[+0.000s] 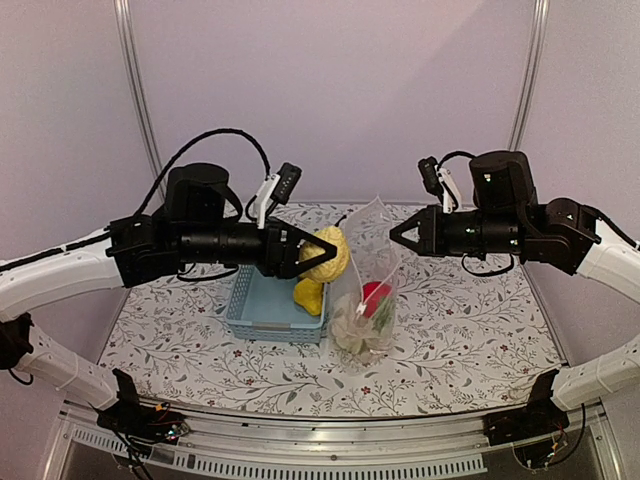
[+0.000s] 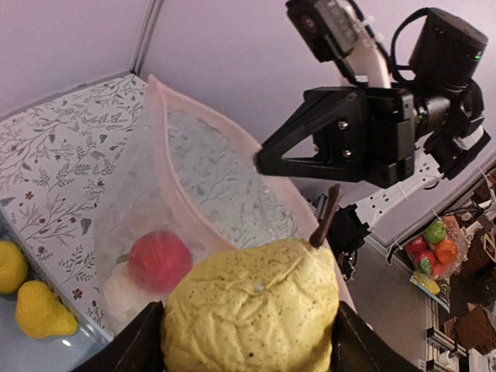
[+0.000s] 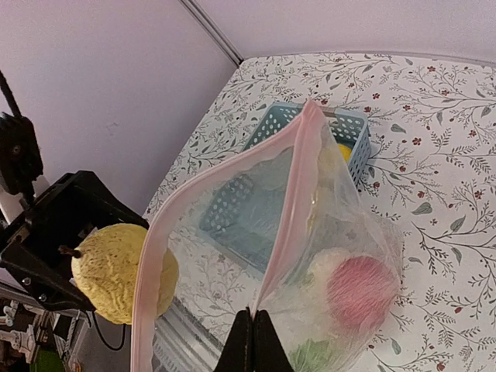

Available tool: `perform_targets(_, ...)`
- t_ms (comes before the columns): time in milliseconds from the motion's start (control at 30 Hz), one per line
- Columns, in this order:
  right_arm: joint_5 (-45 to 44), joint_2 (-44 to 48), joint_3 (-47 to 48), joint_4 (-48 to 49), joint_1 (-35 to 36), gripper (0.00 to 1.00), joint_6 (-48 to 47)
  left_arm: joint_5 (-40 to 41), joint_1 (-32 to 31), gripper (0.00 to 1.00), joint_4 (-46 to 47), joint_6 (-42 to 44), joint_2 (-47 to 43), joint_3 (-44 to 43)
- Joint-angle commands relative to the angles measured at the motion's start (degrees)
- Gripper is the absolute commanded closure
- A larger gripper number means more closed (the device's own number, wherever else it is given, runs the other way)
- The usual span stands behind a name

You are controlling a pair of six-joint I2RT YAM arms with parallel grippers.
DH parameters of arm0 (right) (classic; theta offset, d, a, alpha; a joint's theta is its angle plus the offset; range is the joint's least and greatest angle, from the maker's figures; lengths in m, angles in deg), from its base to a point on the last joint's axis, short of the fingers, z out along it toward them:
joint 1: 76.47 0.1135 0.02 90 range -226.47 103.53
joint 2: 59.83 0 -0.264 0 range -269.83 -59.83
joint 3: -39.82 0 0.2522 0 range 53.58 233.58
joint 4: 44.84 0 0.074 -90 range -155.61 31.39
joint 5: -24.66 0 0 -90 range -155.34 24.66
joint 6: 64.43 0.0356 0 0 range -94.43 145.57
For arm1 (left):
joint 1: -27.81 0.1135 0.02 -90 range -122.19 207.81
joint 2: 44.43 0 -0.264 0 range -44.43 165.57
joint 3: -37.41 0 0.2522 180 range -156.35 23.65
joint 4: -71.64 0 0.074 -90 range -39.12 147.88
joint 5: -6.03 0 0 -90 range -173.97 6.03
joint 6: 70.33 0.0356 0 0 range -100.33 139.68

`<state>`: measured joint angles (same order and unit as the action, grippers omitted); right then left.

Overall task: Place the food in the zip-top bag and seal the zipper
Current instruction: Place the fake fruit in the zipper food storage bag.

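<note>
Soft, even light across your three views, with no hard shadows.
Your light comes diffuse from above: the table (image 1: 450, 340) shows only faint shade beside the basket (image 1: 262, 305). The zip-top bag (image 3: 364, 232) carries a pale sheen on its crinkles, and whatever you see through it looks hazy. In your left wrist view the yellow fruit (image 2: 256, 318) sits close to the lens and reads slightly soft; the far right background is blurred. Your top view is mildly grainy, and its frame posts (image 1: 135, 90) slant at the sides.
</note>
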<state>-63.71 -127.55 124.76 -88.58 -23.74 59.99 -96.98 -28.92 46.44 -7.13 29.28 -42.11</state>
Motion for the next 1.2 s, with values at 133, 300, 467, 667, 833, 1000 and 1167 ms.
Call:
perform_targets(133,2.04,0.05,0.06,2.27,0.99,1.00,-1.45,-7.56,-3.81,0.45,10.39,4.01,-0.32,-6.46)
perform_targets(300,2.33,-0.11,0.10,2.47,1.23,1.00,-1.63,-2.37,-3.83,0.45,6.93,4.82,3.92,-13.58)
perform_targets(467,2.11,0.13,0.01,2.30,1.32,1.00,-1.64,0.72,-3.83,0.46,1.32,3.72,9.60,-18.77)
perform_targets(667,1.21,0.48,0.01,1.81,1.32,1.00,-1.81,2.32,-3.84,0.46,-6.35,3.41,13.21,-21.05)
perform_targets(833,0.79,0.40,0.10,1.68,1.34,1.00,-1.89,4.87,-3.85,0.46,-14.05,3.10,14.65,-22.05)
perform_targets(1000,0.65,-0.01,0.35,1.67,1.33,1.00,-1.94,5.64,-3.93,0.46,-20.40,2.55,17.32,-25.29)
perform_targets(1167,0.68,-0.26,0.71,1.33,1.24,1.00,-1.97,8.51,-4.26,0.44,-24.32,3.34,18.27,-27.05)
